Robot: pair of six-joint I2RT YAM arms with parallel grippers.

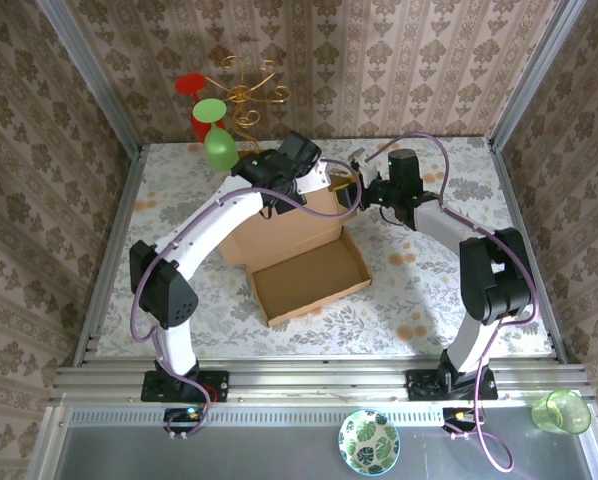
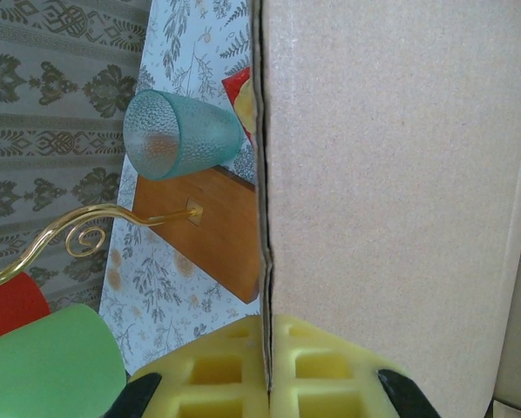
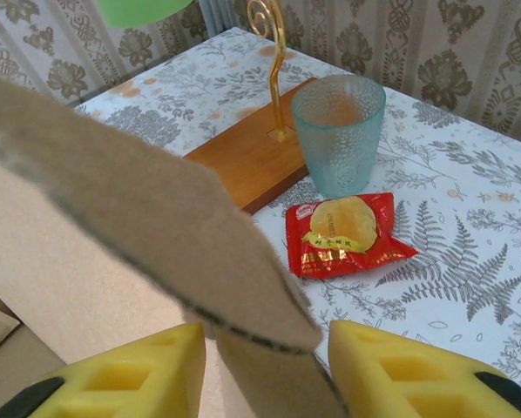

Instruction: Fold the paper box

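The paper box [image 1: 312, 276] is brown corrugated cardboard. Its shallow tray lies open on the table and its lid panel [image 1: 279, 228] stands raised behind it. My left gripper [image 1: 324, 184] is shut on the lid's edge; in the left wrist view its yellow pads [image 2: 217, 374] pinch the thin cardboard edge [image 2: 264, 218]. My right gripper [image 1: 357, 190] faces it from the right. In the right wrist view a folded side flap [image 3: 182, 235] of the box sits between the right gripper's [image 3: 267, 348] yellow pads [image 3: 391, 366], which stand apart with a gap on each side.
Behind the box stands a gold wire stand on a wooden base [image 3: 247, 161], with a teal cup [image 3: 339, 131] and a red snack packet [image 3: 348, 233] beside it. A green cup [image 1: 220, 148] and a red cup [image 1: 201, 110] hang at the back left. A patterned bowl [image 1: 369, 441] sits below the table's near edge.
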